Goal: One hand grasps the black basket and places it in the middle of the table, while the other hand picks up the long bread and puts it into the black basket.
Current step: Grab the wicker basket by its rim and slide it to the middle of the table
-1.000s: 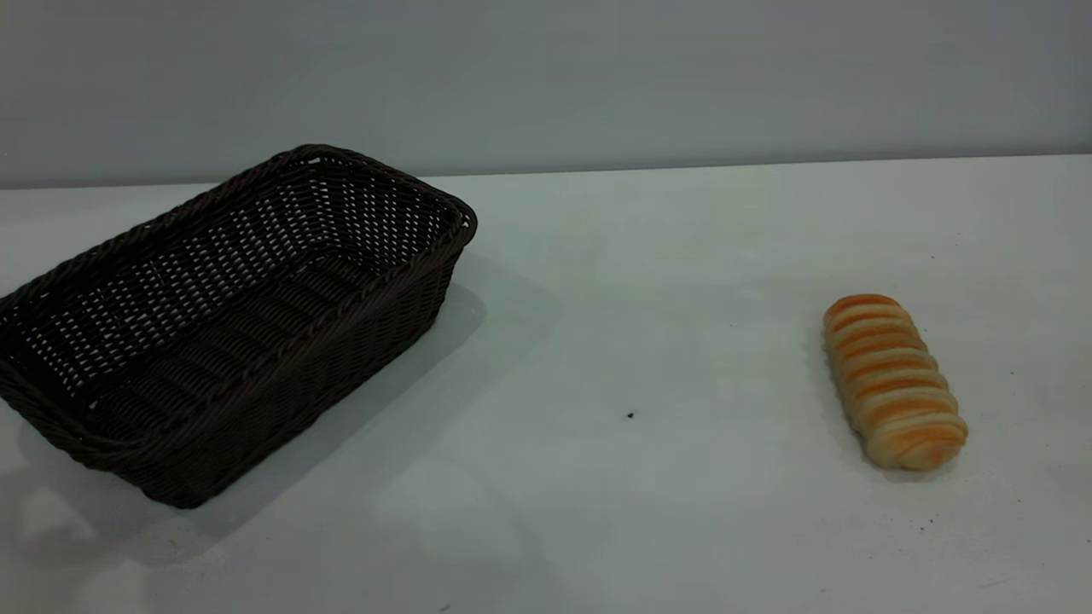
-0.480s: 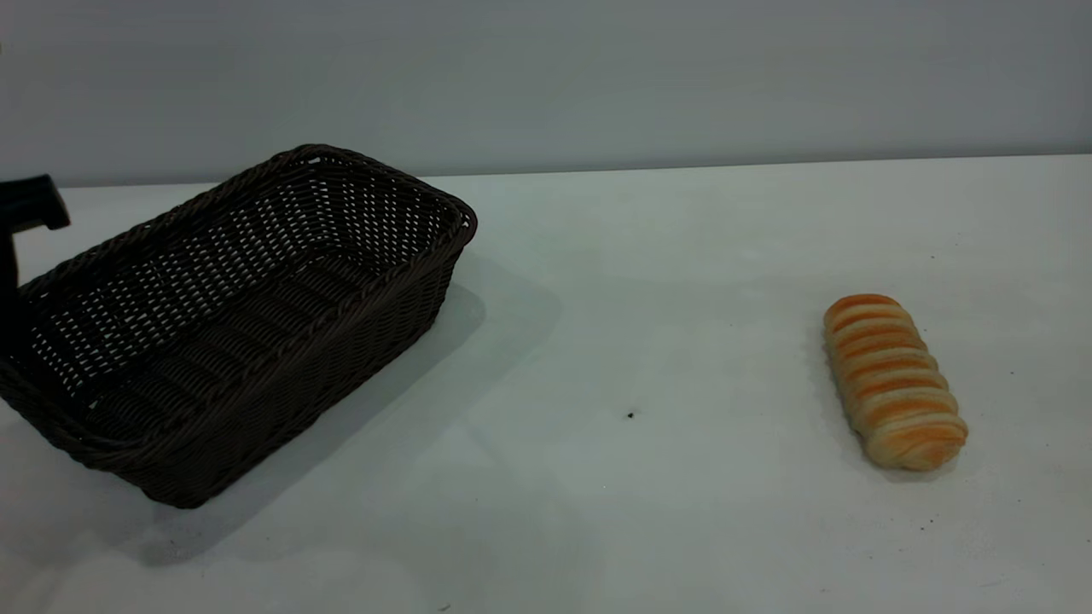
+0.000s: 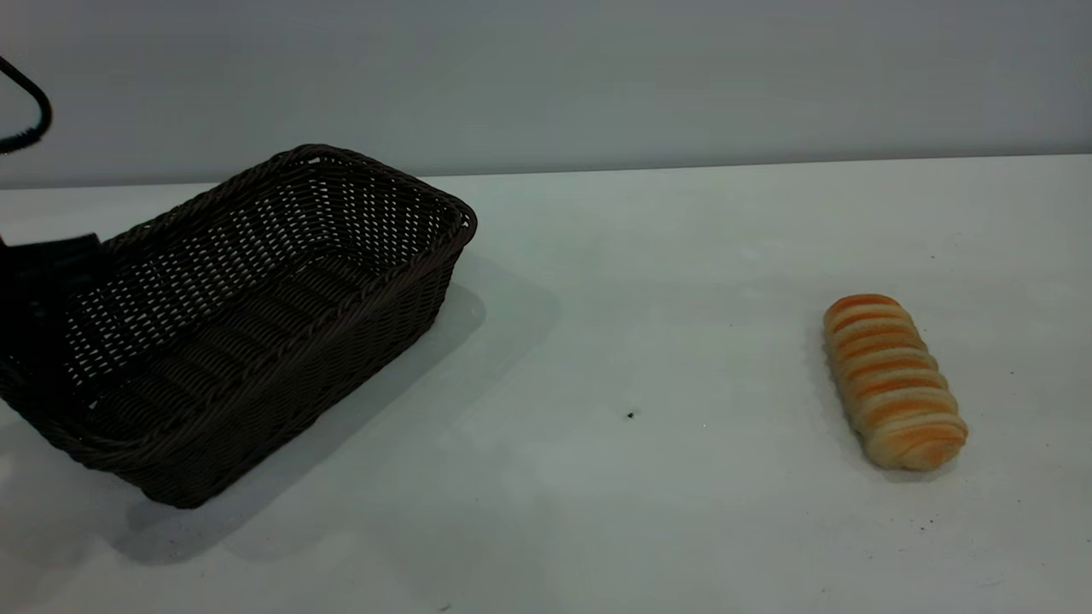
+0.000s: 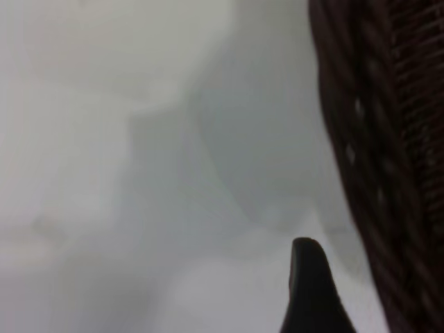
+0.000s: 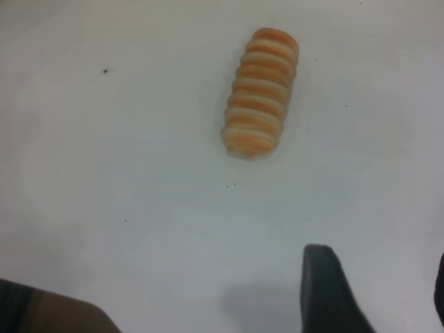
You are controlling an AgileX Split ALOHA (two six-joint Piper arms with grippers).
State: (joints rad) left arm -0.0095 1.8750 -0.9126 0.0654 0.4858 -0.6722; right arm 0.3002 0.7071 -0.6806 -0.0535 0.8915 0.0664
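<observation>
The black basket (image 3: 247, 315) stands on the table (image 3: 665, 281) at the left, turned at an angle. The long bread (image 3: 892, 380) lies on the table at the right, far from the basket. My left gripper (image 3: 47, 264) is at the basket's far left end, by its rim. In the left wrist view one dark finger (image 4: 310, 291) is just outside the basket's woven wall (image 4: 388, 139), and the left gripper (image 4: 378, 277) looks open and empty. My right gripper (image 5: 381, 277) is open and empty above the bare table, short of the bread (image 5: 261, 92). It does not show in the exterior view.
A grey wall runs behind the table. A black cable loop (image 3: 30, 115) hangs at the top left. A small dark speck (image 3: 630, 415) lies between the basket and the bread.
My left gripper has come in from the left edge and moved down to the basket's left end. The basket and the bread have not moved.
</observation>
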